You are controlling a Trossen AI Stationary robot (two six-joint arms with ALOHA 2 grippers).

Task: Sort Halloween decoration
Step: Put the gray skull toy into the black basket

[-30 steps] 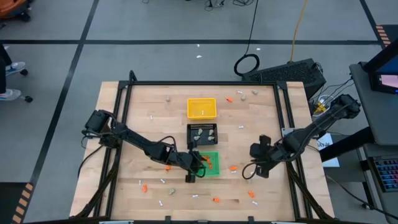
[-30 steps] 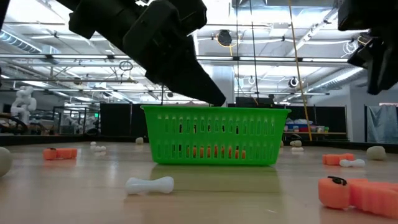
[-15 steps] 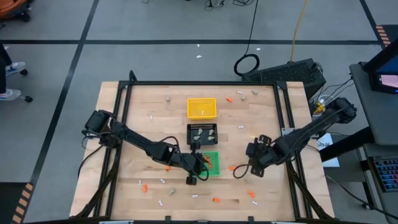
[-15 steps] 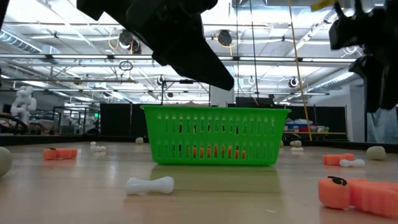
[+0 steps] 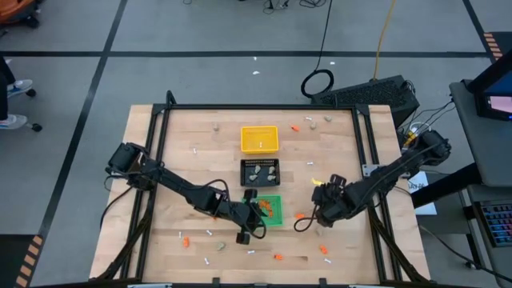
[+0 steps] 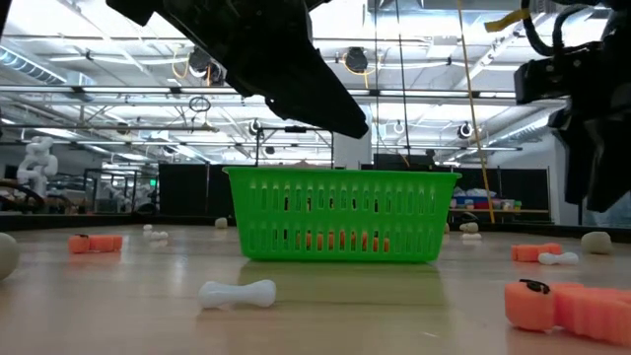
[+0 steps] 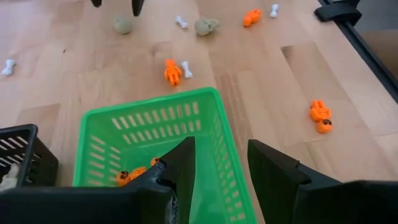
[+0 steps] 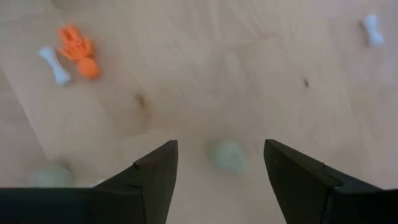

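Small Halloween decoration pieces lie scattered on the wooden table: orange bits [image 5: 277, 257], white bone sticks [image 6: 237, 293] and beige lumps [image 7: 206, 26]. My left gripper [image 7: 221, 155] hovers open over the front wall of the green tray [image 7: 155, 143], which holds orange bits [image 7: 134, 175]. It shows dark above the tray in the low view [image 6: 306, 89]. My right gripper [image 8: 219, 148] points down, open, to the right of the green tray [image 5: 272, 210]. A beige lump [image 8: 227, 157] lies on the table below the gap between its fingers. An orange bit [image 8: 78, 50] and a white stick [image 8: 55, 64] lie farther off.
A yellow tray [image 5: 259, 138] and a black tray [image 5: 260, 171] with beige lumps stand in line behind the green one. A black frame [image 5: 160, 120] runs round the table top. More orange pieces [image 6: 567, 306] lie near the front right.
My right gripper has come down toward the table and moved left toward the green tray, tipping to point more steeply down. My left gripper has risen a little from the green tray's rim.
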